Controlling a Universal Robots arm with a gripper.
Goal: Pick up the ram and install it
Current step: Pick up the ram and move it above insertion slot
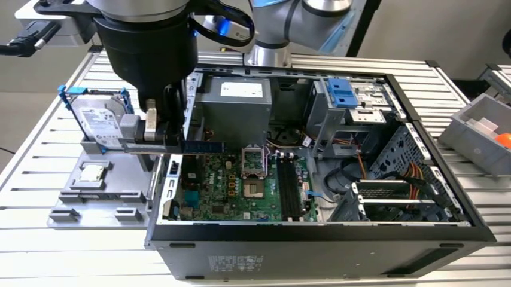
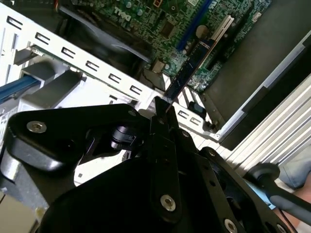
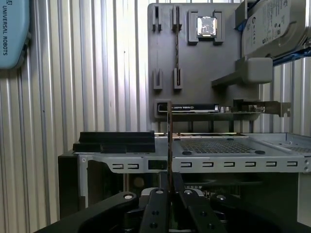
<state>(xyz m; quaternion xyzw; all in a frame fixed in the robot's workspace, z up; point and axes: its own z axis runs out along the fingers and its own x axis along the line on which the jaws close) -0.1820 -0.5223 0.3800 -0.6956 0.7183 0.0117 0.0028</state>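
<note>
The ram is a thin dark blue-green stick held on edge and level, and my gripper is shut on its near end. It hangs over the open computer case's wall on the exterior view's left, above the green motherboard. The second wrist view shows the ram reaching out from the gripper over the board. In the first wrist view the ram appears edge-on, rising from the gripper. The long black memory slots lie further toward the exterior view's right, apart from the stick.
A grey parts fixture stands beside the case on the exterior view's left, with a silver hard drive in a blue frame at its back. The power supply and drive cage fill the case's rear. A grey bin stands at the far right.
</note>
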